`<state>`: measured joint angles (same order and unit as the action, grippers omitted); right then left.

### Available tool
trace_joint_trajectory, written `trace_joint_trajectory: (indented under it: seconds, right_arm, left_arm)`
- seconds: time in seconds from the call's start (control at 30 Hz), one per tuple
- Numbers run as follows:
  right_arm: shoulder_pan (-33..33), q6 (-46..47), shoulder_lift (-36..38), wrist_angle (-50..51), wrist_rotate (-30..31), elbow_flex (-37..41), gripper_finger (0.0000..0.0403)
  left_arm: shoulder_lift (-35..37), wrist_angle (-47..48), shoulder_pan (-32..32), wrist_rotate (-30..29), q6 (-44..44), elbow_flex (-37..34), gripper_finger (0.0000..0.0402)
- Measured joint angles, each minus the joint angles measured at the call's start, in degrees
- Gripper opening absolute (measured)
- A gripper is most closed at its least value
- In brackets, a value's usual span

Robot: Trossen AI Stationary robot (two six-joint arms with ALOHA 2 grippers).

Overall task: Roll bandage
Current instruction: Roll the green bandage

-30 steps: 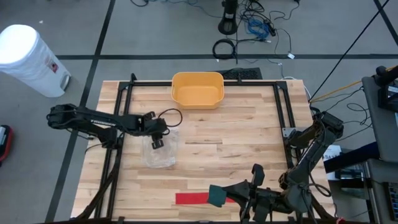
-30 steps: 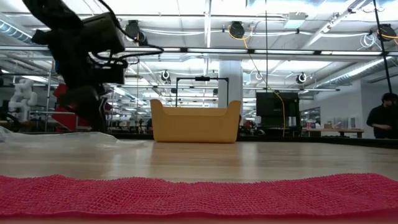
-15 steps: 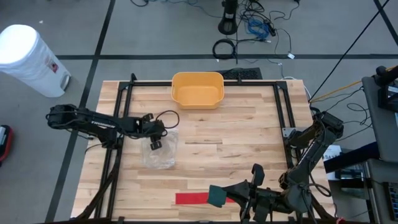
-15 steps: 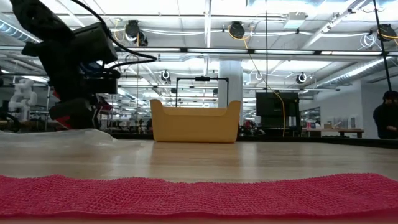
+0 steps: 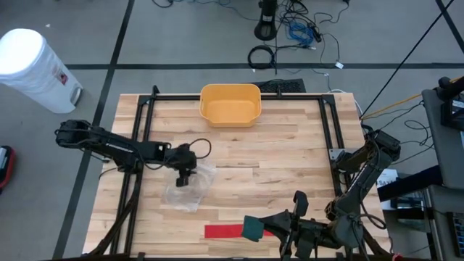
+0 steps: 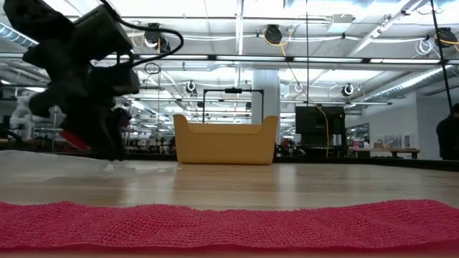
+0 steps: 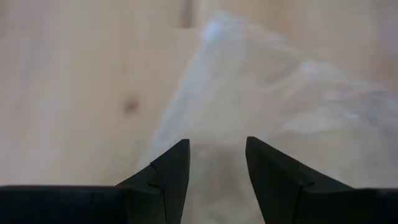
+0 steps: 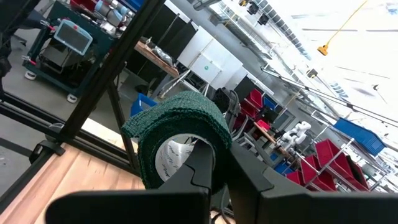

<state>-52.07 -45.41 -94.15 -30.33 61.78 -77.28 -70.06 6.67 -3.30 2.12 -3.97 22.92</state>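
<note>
A: Where is the bandage [image 5: 223,231] seen?

B: At the table's [image 5: 283,167] near edge. A red strip is laid flat, its long axis along that edge. High above its right part is a dark green roll [image 8: 177,140], which is clamped in the closed right gripper [image 5: 258,230]. In the low view the strip [image 6: 229,223] spans the whole foreground.

A: Containers?

B: A yellow bin [image 5: 230,104] is noted at the far edge, centre; nothing is seen inside it. A clear plastic bag [image 5: 190,187] is crumpled left of centre; its contents cannot be told.

A: The left gripper [image 5: 183,176]?

B: It is set down on the bag's top edge, fingers [image 7: 168,177] parted with plastic between them. The plastic is not pinched.

A: Changes since a second ago?

B: The left gripper has been shifted toward the near edge, and the bag has been dragged askew. Bandage and right arm are unchanged.
</note>
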Motion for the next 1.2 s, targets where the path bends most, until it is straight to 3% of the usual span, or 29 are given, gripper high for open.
trace_joint_trajectory:
  seconds: [0.13, 0.3, 0.47, 0.97, 1.2]
  right_arm:
    - [0.0, 0.2, 0.0, 0.0, 0.0, 0.0, 0.002]
    - [0.0, 0.2, 0.0, 0.0, 0.0, 0.0, 0.002]
    - [0.0, 0.2, 0.0, 0.0, 0.0, 0.0, 0.002]
    - [0.4, 1.1, 0.0, 0.5, -0.1, 0.0, 0.002]
    - [0.6, 1.1, 0.0, 0.8, -0.1, 0.0, 0.002]
  left_arm:
    - [0.0, 0.1, -3.5, -2.3, -0.2, 0.4, 0.0164]
    - [0.0, -0.1, -5.6, -14.8, -1.7, 1.1, 0.0164]
    - [-0.5, -0.1, -3.7, -15.8, -1.7, 1.2, 0.0164]
    - [-9.5, -2.3, -1.8, -5.5, -3.1, 1.6, 0.0164]
    - [-9.7, -12.6, -5.0, 1.6, -3.3, 1.3, 0.0164]
